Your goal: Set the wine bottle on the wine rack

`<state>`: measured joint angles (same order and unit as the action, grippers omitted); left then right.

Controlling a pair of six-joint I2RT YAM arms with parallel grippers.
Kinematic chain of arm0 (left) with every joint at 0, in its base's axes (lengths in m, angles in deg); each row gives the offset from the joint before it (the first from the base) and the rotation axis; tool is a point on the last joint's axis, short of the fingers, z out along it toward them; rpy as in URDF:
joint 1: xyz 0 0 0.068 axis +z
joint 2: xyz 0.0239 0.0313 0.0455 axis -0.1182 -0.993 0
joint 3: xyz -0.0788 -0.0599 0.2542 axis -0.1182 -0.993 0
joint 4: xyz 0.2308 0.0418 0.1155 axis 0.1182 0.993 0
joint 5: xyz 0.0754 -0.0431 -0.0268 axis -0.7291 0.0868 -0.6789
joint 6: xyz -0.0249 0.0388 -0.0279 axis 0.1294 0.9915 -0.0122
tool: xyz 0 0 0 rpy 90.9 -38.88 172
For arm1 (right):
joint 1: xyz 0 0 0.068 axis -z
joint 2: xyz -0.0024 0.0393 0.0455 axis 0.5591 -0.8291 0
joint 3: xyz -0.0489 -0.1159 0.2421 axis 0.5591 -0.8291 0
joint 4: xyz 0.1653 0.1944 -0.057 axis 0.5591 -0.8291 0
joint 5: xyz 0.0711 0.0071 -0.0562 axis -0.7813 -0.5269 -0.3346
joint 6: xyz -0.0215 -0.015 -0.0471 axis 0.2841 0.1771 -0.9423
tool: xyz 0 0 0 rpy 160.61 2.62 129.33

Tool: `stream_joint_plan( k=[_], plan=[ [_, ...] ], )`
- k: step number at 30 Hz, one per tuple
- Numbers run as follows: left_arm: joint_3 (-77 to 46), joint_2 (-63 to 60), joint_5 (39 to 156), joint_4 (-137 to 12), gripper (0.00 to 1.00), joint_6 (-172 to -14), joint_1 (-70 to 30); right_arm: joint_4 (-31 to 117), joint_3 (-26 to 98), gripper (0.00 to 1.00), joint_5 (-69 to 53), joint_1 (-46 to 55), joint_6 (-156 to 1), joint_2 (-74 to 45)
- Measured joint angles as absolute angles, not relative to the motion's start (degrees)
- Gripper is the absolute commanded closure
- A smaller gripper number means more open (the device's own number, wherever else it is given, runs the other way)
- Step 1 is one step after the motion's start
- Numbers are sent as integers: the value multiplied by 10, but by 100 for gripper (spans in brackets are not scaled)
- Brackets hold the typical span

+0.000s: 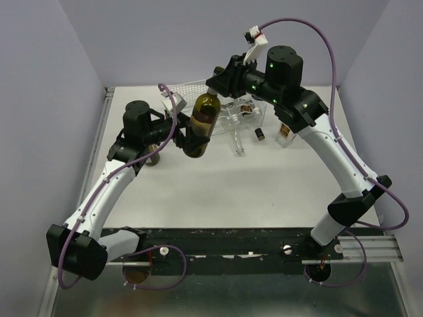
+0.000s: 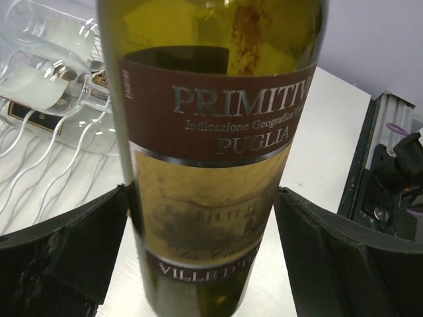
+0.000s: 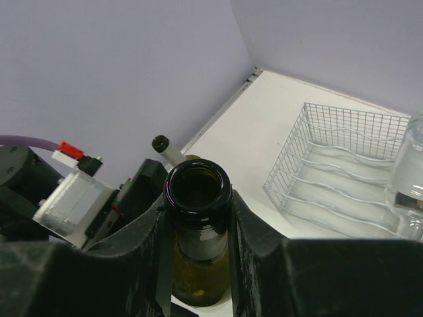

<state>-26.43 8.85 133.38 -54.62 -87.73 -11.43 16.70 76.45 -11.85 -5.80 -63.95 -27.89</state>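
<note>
Bottle [image 1: 203,122] upright, just in front of rack [image 3: 285,165], not yet on it. Base hangs clear of tabletop.

Right pincer [image 3: 198,218] clamped on the neck just under the open mouth. Left pincer [image 2: 201,198] spread to its widest, one finger either side of the label. No clear gap to the glass, and can't tell if they bear on it.

Risks, as judged:
- Neck-only hold: tipping the bottle flat may let the heavy body swing or slip.
- Left fingers so near the glass could nudge the bottle if that arm shifts.
- Base may catch the near mesh wall unless lifted over it.
- Clear bottle [image 2: 46,72] already lies in the rack. Laying down on that side would knock it.

Room: bare wavy wire beside the clear bottle. Open tabletop on the near side. Spare bottle [image 3: 166,148] stands by the left arm. Small bottle [image 1: 284,133] stands to the right.
</note>
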Motion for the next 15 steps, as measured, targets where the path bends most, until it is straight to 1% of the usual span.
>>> stream_joint_plan(
  k=[6,7,8,9,10,11,15],
  plan=[
    [-264,66,1345,-551,1,-875,-128,200,761,100,-145,-53,-612,-278],
    [-264,63,1345,-551,4,-873,-130,203,759,99,-148,-53,-610,-278],
    [-264,62,1344,-551,8,-871,-132,205,756,99,-152,-53,-608,-276],
    [-264,61,1344,-551,17,-870,-134,205,753,99,-153,-53,-607,-275],
    [-264,60,1344,-550,22,-868,-135,207,749,99,-155,-53,-606,-273],
    [-263,60,1343,-549,30,-863,-136,209,745,99,-156,-53,-606,-270],
    [-257,58,1337,-546,50,-846,-139,217,732,99,-156,-50,-606,-260]
  ],
)
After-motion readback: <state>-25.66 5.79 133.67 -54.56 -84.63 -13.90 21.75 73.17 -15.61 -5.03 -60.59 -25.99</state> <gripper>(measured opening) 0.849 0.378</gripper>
